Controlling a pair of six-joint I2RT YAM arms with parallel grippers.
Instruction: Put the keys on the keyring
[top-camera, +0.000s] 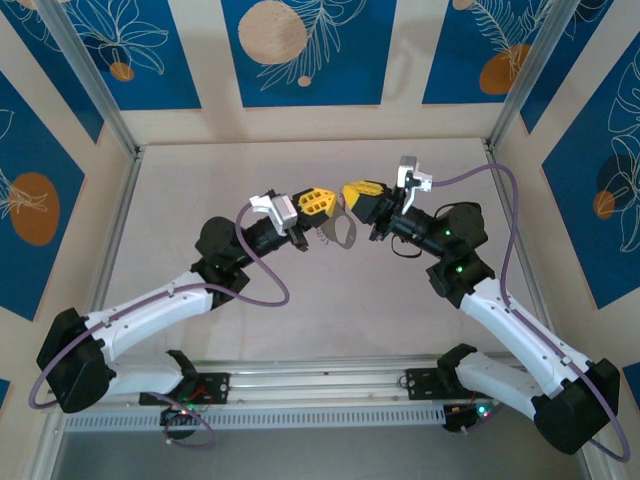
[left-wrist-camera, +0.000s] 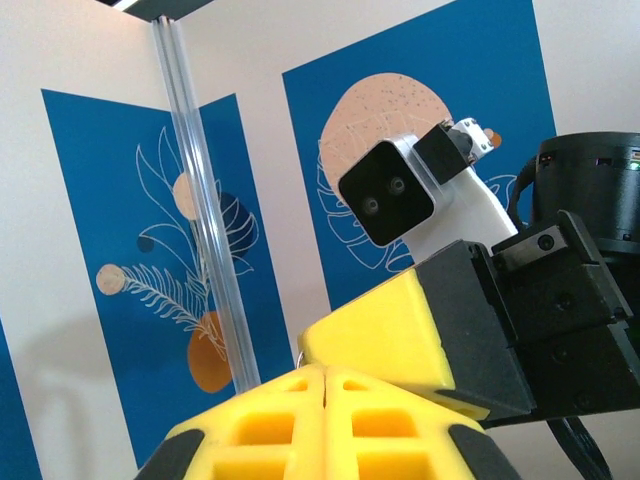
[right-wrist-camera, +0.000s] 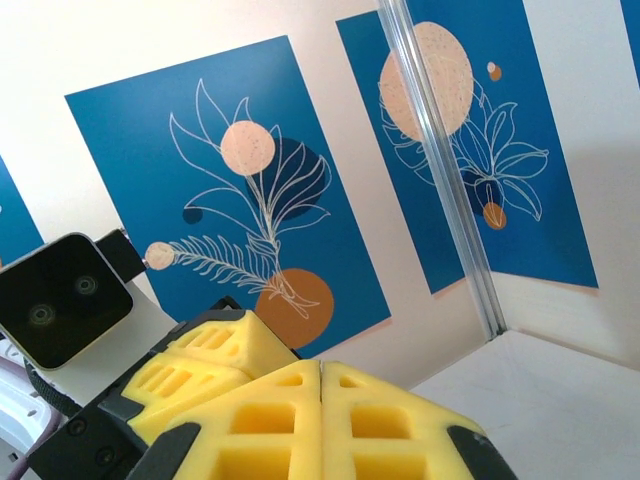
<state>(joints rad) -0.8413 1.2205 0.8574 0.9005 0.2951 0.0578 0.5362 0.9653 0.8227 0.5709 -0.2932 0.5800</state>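
Yellow left tool (top-camera: 326, 204) and right tool (top-camera: 349, 192), both closed, sat tip to tip over the counter (top-camera: 200, 180); grey keyring (top-camera: 340, 233) hung at six o'clock, holder unclear.

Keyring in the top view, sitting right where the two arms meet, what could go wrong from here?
Two risks. The keyring appears to hang just under the left fingers and right fingers, both pairs shut. I can't tell which pair holds it, so a slip could drop it onto the table. In the left wrist view the right fingers sit close to the left ones, so a small further approach may knock them together.
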